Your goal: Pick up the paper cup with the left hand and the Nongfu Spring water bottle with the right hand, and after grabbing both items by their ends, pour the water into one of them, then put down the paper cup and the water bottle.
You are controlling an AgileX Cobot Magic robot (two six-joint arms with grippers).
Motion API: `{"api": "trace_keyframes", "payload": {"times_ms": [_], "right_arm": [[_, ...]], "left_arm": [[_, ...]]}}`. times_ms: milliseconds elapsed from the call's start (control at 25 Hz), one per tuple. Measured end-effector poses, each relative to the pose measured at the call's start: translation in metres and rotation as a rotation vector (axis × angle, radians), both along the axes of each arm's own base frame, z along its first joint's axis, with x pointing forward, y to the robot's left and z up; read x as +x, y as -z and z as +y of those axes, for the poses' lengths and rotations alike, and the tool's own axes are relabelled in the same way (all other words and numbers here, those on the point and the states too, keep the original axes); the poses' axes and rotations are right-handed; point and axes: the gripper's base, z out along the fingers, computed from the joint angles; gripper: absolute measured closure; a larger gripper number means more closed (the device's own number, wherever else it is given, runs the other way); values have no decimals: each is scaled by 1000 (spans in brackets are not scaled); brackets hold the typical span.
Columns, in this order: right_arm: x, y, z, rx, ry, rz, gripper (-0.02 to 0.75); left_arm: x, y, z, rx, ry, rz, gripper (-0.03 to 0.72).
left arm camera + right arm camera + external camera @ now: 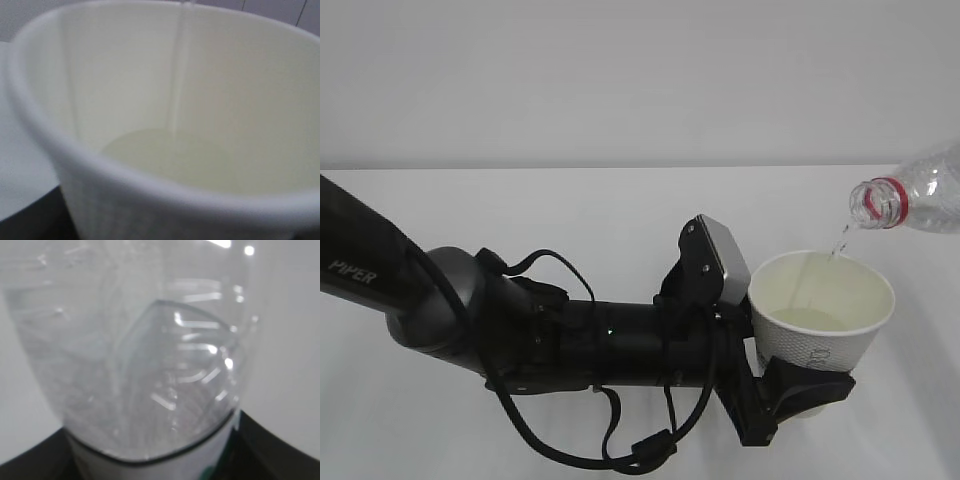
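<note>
Water (839,240) trickled from the tilted bottle (910,197) into the light, crushable cup (820,315), gripped low by the left tool (798,392); the right tool held the bottle.

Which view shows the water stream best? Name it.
Exterior view: the stream falls from the bottle into the cup. Left wrist shows only a faint streak inside the cup; right wrist shows none.

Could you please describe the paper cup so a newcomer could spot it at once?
Follow the long black left arm across the white table to its tip. There sits the paper cup, white, open-topped, held upright. Unlike the clear bottle tilted above it, it is opaque and catching water.
</note>
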Motion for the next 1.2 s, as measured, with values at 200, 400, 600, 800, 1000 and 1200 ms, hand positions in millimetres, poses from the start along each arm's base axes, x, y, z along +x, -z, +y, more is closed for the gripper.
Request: {"api": "trace_keyframes", "payload": {"times_ms": [200,400,600,800,1000,1200], "right_arm": [[0,0,0,0,0,0,287],[0,0,0,-1,0,0,287],[0,0,0,-1,0,-2,287],[0,0,0,-5,0,-2,287],[0,0,0,-7,-1,-2,287],[0,0,0,-9,-1,-2,287]], "left_arm": [[0,0,0,0,0,0,142],[0,0,0,0,0,0,142],[0,0,0,0,0,0,142],[0,0,0,0,0,0,142],[0,0,0,0,0,0,142],[0,0,0,2,-1,0,142]]}}
